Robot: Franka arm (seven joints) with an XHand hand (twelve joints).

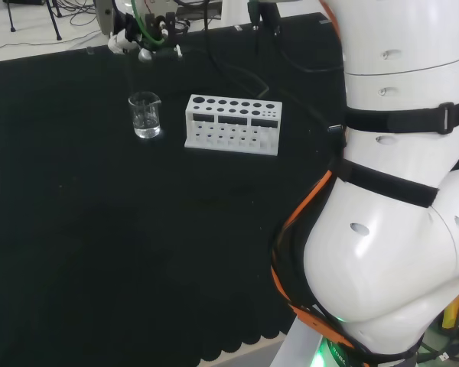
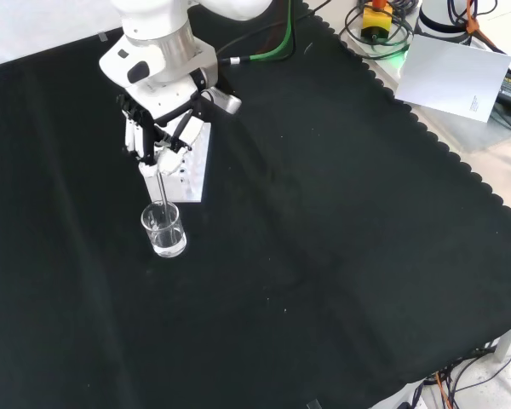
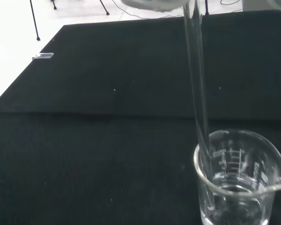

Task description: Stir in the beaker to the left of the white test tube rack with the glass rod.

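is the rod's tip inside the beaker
Yes, in the wrist view the glass rod runs down past the rim of the beaker and into it.

Clear beaker, white rack, black cloth.

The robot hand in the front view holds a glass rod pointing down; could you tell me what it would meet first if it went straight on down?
Probably the beaker. The robot hand holds the glass rod with its tip already inside the rim, so the rod would reach the beaker's bottom first, and then the hand would meet the rim.
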